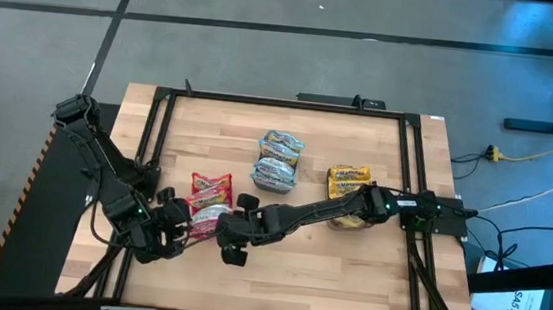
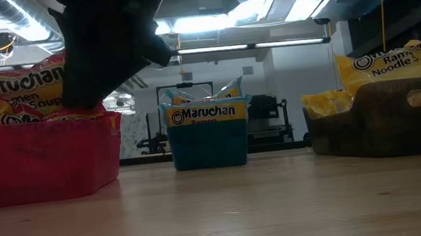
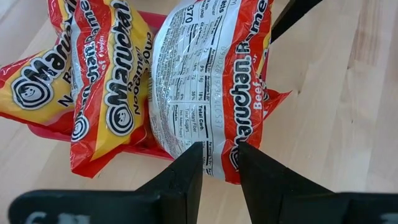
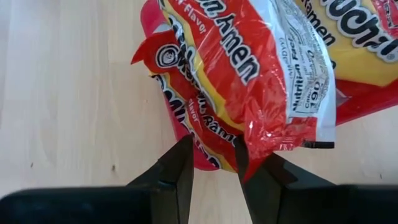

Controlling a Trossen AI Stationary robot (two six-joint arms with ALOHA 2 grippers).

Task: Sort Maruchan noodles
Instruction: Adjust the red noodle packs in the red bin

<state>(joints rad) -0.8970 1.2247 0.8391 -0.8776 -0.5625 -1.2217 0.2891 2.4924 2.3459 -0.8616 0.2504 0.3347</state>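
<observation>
A pink bin point(image 1: 211, 185) near the table's left front holds several red Maruchan noodle packets point(image 3: 106, 74). One red packet point(image 3: 205, 74), white back up, lies tilted over the bin's near rim. My left gripper point(image 3: 221, 168) is at this packet's near end, open. My right gripper point(image 4: 211, 158) comes in from the right and is open. Its fingers stand over the bin's rim point(image 4: 202, 158) and the crimped ends of two red packets point(image 4: 205, 134). In the low view a dark arm point(image 2: 107, 50) hangs over the pink bin point(image 2: 41, 165). My left gripper has the near end point(image 3: 219, 155) of the tilted red packet between its two fingers. They slant down at it from the table's left near side. The packet's far part rests on the other packets in the bin. My right gripper's finger point(image 4: 255, 168) stands against the red crimped corner point(image 4: 267, 140) of the upper packet; I cannot tell whether it touches.
A teal bin point(image 1: 278, 162) with light-blue packets stands mid-table. A dark bin point(image 2: 386, 126) with yellow packets point(image 1: 347, 181) stands to its right, under my right arm. Bare wood lies along the near edge point(image 1: 326, 280).
</observation>
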